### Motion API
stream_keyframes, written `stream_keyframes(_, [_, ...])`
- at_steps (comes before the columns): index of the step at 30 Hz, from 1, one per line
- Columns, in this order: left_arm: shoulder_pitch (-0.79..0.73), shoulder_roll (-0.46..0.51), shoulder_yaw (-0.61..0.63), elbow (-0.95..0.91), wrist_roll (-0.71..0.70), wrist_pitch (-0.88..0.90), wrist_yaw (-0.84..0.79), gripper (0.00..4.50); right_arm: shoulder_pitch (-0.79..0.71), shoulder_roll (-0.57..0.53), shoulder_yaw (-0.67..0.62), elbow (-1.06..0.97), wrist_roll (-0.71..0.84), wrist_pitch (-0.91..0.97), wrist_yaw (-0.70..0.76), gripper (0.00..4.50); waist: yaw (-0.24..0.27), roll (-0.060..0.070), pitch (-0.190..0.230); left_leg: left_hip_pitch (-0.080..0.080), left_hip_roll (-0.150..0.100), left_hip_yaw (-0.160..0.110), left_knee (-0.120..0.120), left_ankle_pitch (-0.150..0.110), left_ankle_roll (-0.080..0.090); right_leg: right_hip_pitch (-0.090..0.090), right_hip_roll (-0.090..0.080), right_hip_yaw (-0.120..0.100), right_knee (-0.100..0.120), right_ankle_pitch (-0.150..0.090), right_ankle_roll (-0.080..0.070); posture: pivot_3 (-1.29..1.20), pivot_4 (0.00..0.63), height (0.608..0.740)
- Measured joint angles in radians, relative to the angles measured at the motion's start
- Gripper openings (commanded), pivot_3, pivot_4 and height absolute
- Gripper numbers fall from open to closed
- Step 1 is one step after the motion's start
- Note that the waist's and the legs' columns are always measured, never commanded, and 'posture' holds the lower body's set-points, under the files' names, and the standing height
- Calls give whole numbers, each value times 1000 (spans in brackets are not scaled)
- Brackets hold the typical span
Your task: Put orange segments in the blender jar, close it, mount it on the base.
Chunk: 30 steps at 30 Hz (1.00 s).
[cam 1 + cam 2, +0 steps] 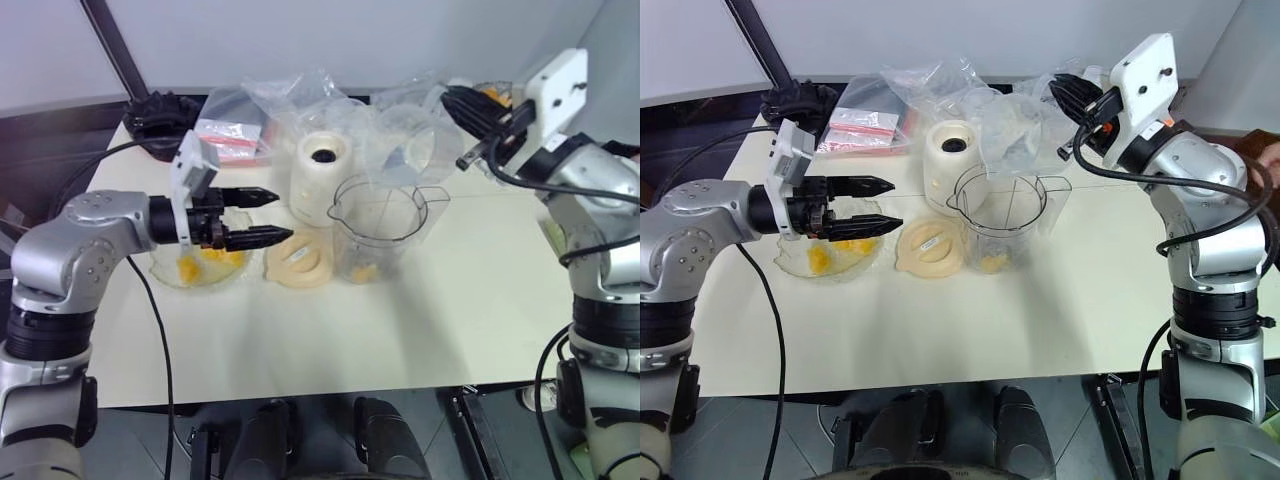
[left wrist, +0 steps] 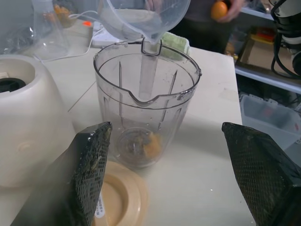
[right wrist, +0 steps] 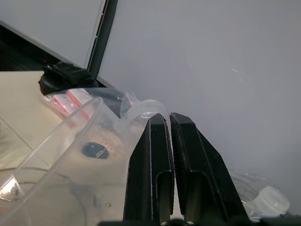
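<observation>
Head views
Tabletop (image 1: 480,300): pale surface carrying everything below.
Blender jar (image 1: 1012,228): upright near the centre, lid off, spout toward the left arm; a few orange segments (image 1: 992,263) lie at its bottom.
Base (image 1: 952,163): cream block with a dark socket on top, at 10 o'clock of the jar, just beside it.
Lid (image 1: 930,246): flat cream disc lying at 9 o'clock of the jar.
Glass bowl (image 1: 200,268): at 9 o'clock of the lid, holding more orange pieces.
Left gripper (image 1: 262,216): hovers over the bowl's near side, fingers spread apart and empty, pointing toward the jar.
Right gripper (image 1: 1065,92): raised at 1 o'clock of the jar, fingers clenched on the handle of a clear measuring cup (image 1: 425,145) tilted above the jar.
Plastic bags (image 1: 930,85): crumpled behind the base, at 12 o'clock.

Left wrist view
Jar (image 2: 146,108): straight ahead between the two spread fingers (image 2: 87,169).
Segment (image 2: 151,143): beside the blade at the bottom.
Person's hand (image 2: 225,10): behind the tabletop, holding a whole orange.

Right wrist view
Fingers (image 3: 155,165): pressed together on the cup's handle.
</observation>
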Motion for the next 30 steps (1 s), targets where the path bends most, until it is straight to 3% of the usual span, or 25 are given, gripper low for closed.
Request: stream_keyframes(30, [-7,-17,1,0,-6,11,14,3907,8,9,2,32,-76,-69,30,124,0,0,0,0,0,0,0,0,0,0,0,0,0,1,1,0,150,740])
